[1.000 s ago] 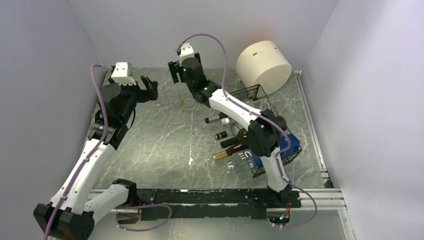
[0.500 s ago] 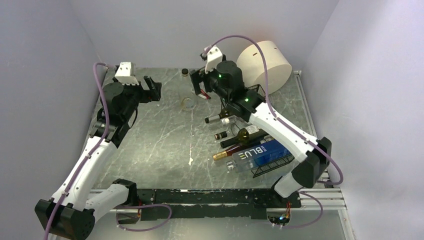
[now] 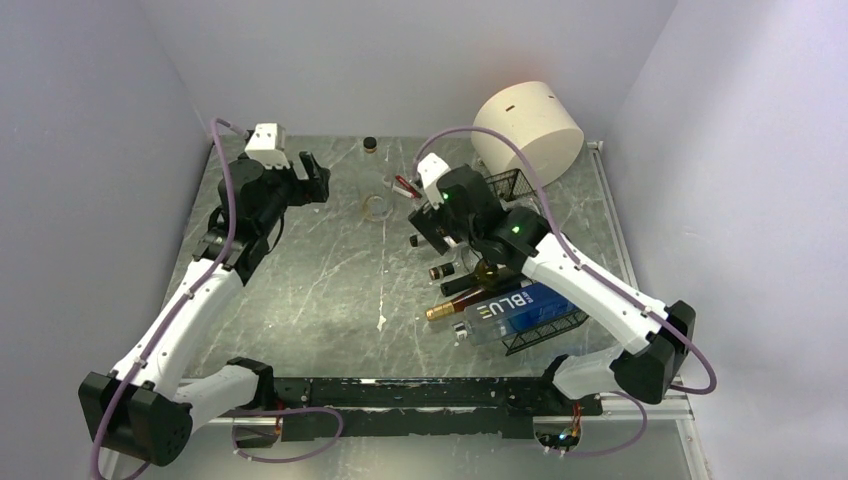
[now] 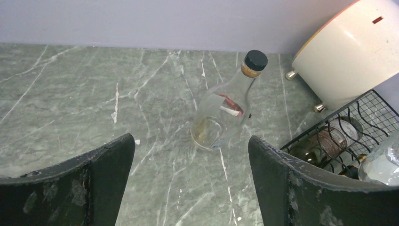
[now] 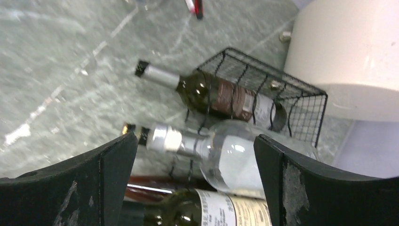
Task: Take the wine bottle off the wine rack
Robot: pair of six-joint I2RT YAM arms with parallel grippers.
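The wine rack (image 5: 301, 110) lies on the bench (image 3: 320, 270) at the right of the overhead view, just below the cream cylinder (image 3: 528, 130). It holds several bottles on their sides, with the necks poking out past its left edge. The right pincer (image 5: 195, 143) hangs over those necks with its fingers spread wide and nothing between them. In its wrist view a dark green bottle (image 5: 202, 92) with a brown label and silver capsule lies in the upper row. A clear bottle (image 5: 235, 153) with a silver cap lies directly under the gap, and another dark green bottle (image 3: 515, 308) sits further down the frame. The left pincer (image 4: 190, 141) is also spread and empty at the upper left of the overhead view, facing a clear black-capped flask (image 4: 221, 115) that sits on the bare bench, apart from the rack. Whichever bottle is taken will likely be rigid glass, smooth and breakable, and heavy if full. The bodies look too broad and too closely packed for a sure hold. The exposed neck just behind the capsule seems the better place, gripped squarely. A lifted bottle will tend to droop at the heavy end or slide on the wire.
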